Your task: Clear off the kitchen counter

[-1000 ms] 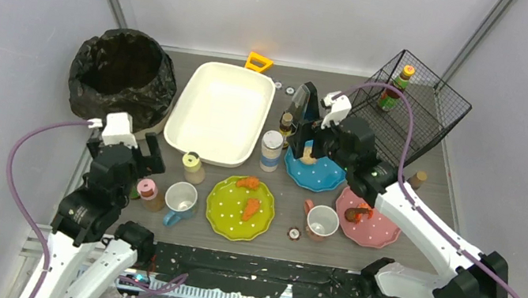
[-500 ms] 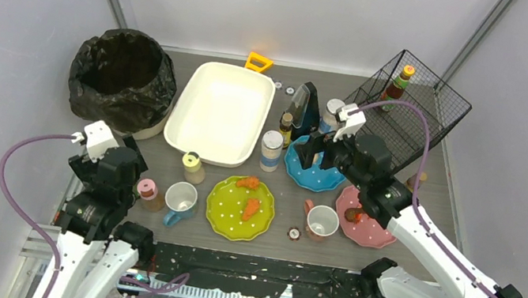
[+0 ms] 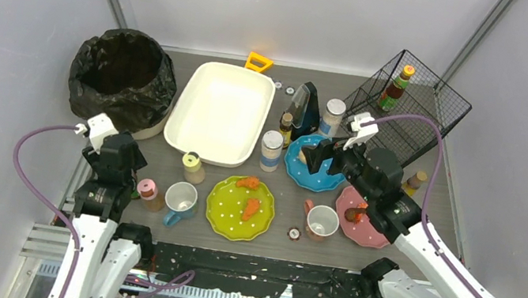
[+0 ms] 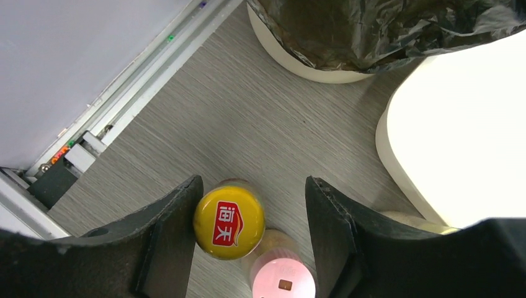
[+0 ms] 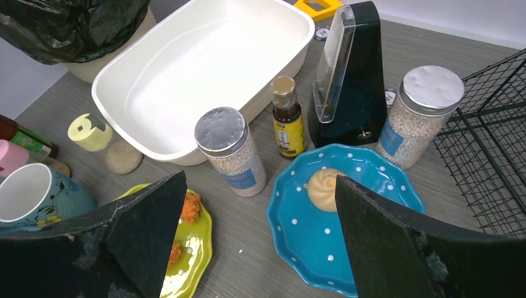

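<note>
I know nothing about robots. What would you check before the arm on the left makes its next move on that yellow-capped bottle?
1. Left gripper straddles the yellow-capped bottle: ok.
2. Jaws closed on its cap: not ok, a gap shows.
3. Pink-capped bottle out of the way: not ok, it stands right beside.
4. Right gripper open, empty, above the blue plate: ok.
5. White tub has room: ok, empty.
6. How low on the bottle the jaws reach: cannot tell.
</note>
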Controlling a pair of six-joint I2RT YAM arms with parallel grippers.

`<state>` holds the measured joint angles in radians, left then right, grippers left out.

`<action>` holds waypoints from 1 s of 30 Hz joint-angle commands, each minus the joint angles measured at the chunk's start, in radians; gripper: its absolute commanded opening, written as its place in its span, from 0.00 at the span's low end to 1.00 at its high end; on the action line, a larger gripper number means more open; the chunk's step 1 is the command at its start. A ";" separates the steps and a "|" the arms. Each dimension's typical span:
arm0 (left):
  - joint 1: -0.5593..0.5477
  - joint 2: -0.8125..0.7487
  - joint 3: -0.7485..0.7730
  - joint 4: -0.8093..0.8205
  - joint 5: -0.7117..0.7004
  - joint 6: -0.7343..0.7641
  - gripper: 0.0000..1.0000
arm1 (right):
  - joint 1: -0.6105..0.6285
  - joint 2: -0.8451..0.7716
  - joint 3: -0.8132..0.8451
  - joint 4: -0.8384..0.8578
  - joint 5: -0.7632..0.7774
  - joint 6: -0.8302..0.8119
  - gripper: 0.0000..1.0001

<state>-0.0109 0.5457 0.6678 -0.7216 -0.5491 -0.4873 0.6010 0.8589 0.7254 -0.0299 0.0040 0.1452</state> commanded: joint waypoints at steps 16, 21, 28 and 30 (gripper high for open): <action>0.006 0.014 0.023 0.013 0.015 0.011 0.25 | 0.003 -0.053 -0.033 0.053 0.062 -0.025 0.96; 0.006 0.009 0.097 -0.007 0.013 0.049 0.00 | 0.003 -0.055 -0.032 0.045 0.071 -0.034 0.96; 0.006 0.033 0.292 -0.055 0.106 0.111 0.00 | 0.003 -0.062 -0.027 0.038 0.070 -0.040 0.96; 0.006 0.055 0.361 -0.081 0.150 0.132 0.00 | 0.003 -0.075 -0.028 0.036 0.069 -0.044 0.96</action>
<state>-0.0109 0.5873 0.8642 -0.8589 -0.4625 -0.4126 0.6010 0.8211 0.6876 -0.0257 0.0593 0.1219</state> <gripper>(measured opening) 0.381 0.959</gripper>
